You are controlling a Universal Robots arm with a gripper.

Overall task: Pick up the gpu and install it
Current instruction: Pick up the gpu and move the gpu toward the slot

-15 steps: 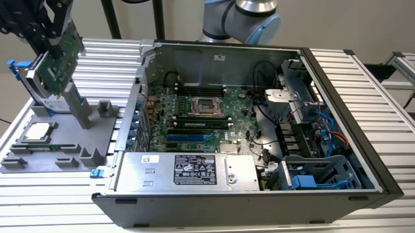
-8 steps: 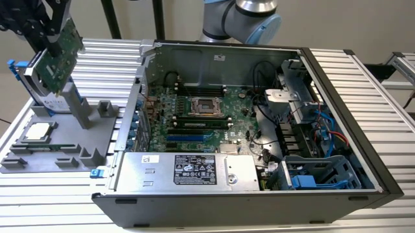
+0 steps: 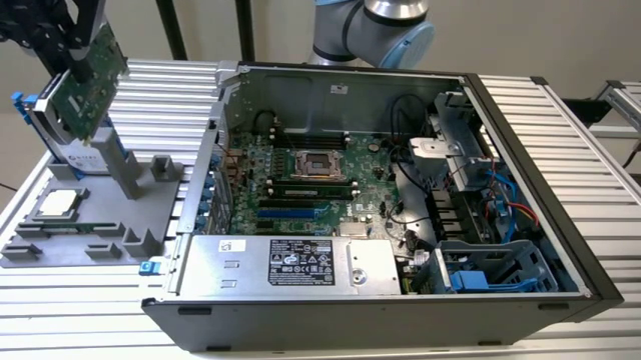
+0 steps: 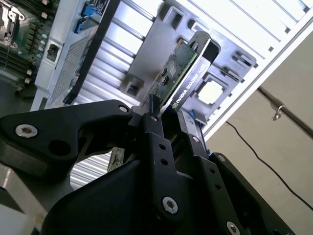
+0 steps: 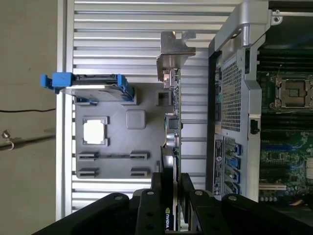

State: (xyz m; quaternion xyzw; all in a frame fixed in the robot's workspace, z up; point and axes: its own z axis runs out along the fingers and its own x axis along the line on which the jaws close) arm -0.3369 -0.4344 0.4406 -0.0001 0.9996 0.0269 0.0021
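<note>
gpu (image 3: pixel 88 86) | held edge-on between fingers (image 4: pixel 159 142) | long axis steep, bracket (image 5: pixel 175 46) at far end | over gray tray (image 3: pixel 90 226)

Silver arm joint (image 3: pixel 346 30), light-blue cap (image 3: pixel 416 35); matte black hand (image 5: pixel 171 180), silver screws (image 4: pixel 169 204).

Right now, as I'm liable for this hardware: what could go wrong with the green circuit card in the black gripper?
The black gripper pinches the thin green circuit card near the middle, so its free ends might pivot or slip. In the exterior view the card hangs near the silver hard drive with blue rails; a swing could clip it. The open case's metal side wall stands between grey tray and green motherboard and could catch the card.
</note>
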